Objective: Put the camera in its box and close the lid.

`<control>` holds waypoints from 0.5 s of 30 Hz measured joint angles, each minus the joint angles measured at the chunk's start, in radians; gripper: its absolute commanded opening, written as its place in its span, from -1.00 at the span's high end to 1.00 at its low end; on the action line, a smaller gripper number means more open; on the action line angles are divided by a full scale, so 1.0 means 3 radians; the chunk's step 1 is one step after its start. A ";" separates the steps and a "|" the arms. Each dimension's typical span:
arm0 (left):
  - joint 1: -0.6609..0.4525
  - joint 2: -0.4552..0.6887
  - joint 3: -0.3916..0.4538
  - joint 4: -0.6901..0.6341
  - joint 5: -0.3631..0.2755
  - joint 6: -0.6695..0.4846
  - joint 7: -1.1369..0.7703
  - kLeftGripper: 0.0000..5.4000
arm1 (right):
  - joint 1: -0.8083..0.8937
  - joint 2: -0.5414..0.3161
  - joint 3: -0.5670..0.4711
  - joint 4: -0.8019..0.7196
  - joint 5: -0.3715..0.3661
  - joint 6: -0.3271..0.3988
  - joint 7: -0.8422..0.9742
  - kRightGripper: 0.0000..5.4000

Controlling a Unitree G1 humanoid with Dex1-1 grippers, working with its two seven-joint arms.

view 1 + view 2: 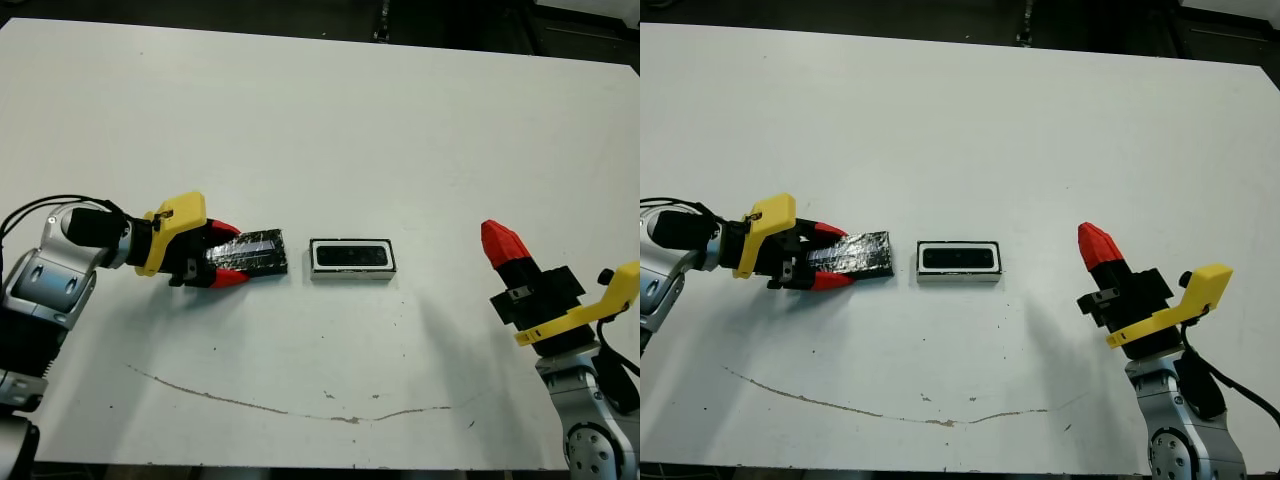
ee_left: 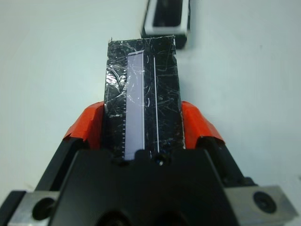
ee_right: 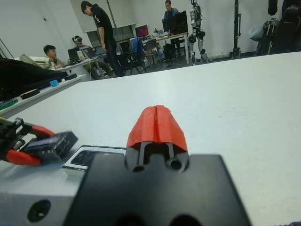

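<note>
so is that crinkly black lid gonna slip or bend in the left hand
Probably stiff: the glossy black rectangular lid juts flat out of the left hand without sagging. Its shiny, crinkled film surface could be slippery, but both red fingers press its long sides. Being flat, it shouldn't roll.

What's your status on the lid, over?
Left gripper shut on the lid, beside the box. Camera in box. Right gripper shut, empty. Nothing between.

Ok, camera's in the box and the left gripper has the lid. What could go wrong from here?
The left gripper pinches only the near end of the lid, so the lid could tilt or slip in transit. The box lies loose on the table; a misaligned lid could shove it rather than seat over the camera. The right gripper is shut and off to the side, not bracing it.
</note>
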 measured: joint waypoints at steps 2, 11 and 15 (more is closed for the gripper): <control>0.0031 -0.0048 0.0045 -0.0008 -0.0076 0.0003 0.0025 -0.17 | 0.0000 0.0000 0.0000 0.0004 -0.0003 -0.0015 0.0002 1.00; 0.0039 -0.0209 0.0234 -0.0046 -0.0651 0.0459 -0.0039 -0.17 | 0.0001 0.0000 0.0002 0.0030 -0.0012 -0.0040 0.0006 1.00; -0.0018 -0.0238 0.0232 -0.0008 -0.0708 0.0526 -0.0112 -0.17 | 0.0004 0.0000 0.0003 0.0031 -0.0011 -0.0039 0.0006 1.00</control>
